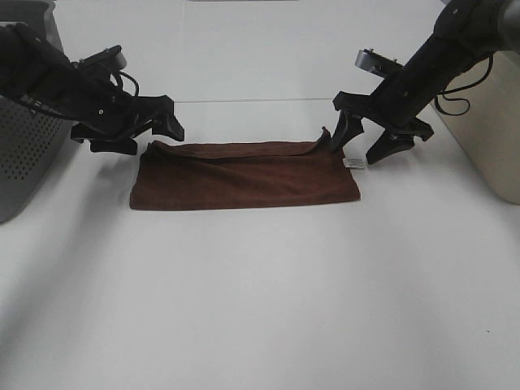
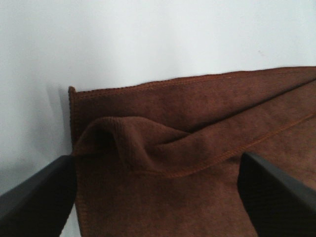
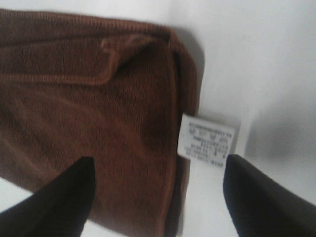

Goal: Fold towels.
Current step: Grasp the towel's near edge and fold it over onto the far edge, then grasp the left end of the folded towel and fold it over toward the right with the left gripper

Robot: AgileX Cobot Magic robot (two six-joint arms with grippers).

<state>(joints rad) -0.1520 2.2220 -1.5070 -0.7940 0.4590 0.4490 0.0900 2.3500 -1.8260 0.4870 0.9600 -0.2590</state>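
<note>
Now the brown towel (image 1: 244, 175) lies folded in half on the white surface (image 1: 260, 309). My left tool (image 1: 146, 140) and right tool (image 1: 357, 151) hang spread open, gripping nothing, one above each far corner, probably so both ends get handled evenly. Its white tag (image 1: 353, 163) sits under the right one.

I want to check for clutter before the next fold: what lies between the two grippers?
Only the towel: its rumpled far edge spans from the left gripper to the right gripper, as the exterior high view shows.
</note>
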